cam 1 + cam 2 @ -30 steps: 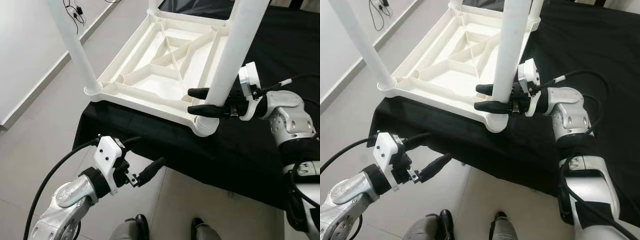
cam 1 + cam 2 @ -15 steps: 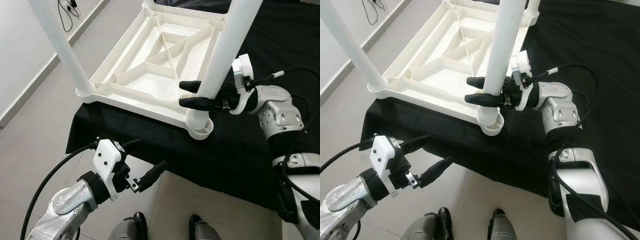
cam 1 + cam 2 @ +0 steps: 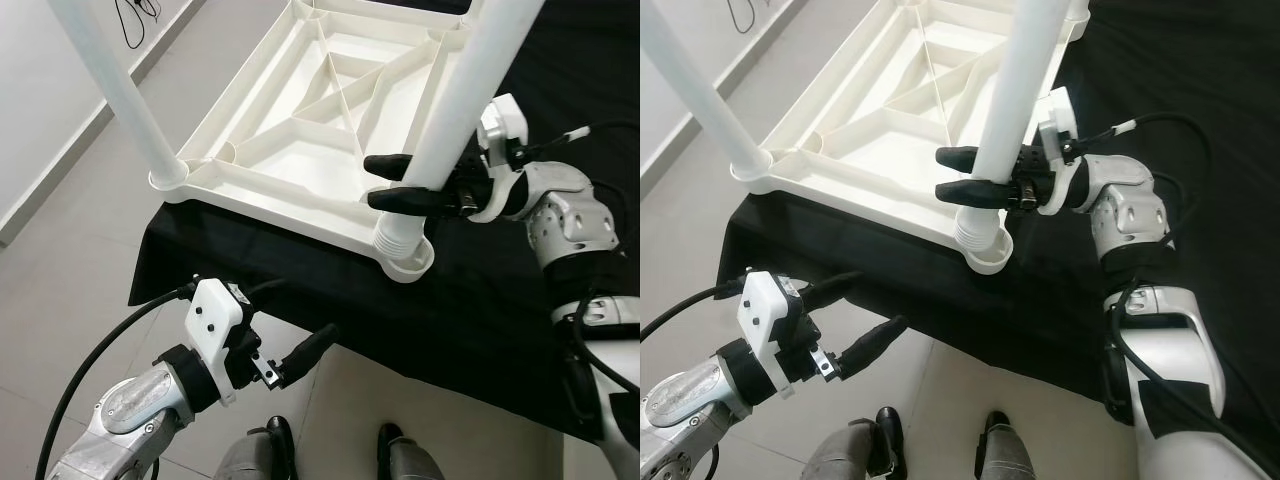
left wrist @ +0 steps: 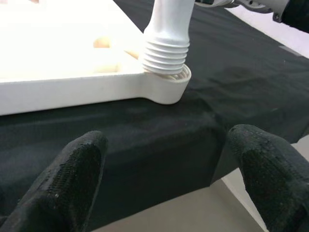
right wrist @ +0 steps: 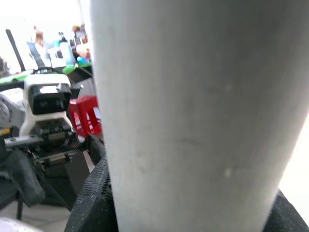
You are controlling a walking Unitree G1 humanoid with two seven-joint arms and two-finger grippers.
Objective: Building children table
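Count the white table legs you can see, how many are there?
2. One leg stands at the near corner socket, held by the right gripper. Another leg stands at the left corner. More may be hidden.

We seem to be in a lab or workshop: pale tiled floor (image 3: 80, 250), white wall with dangling cables (image 3: 135, 14), and, beyond the right gripper (image 3: 395, 180), cluttered benches and equipment (image 5: 46, 121).

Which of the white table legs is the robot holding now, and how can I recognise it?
On the black cloth lies an upturned white tabletop. The held leg stands at its near right corner socket. Only this leg has the right gripper around it, and its threaded end still shows.
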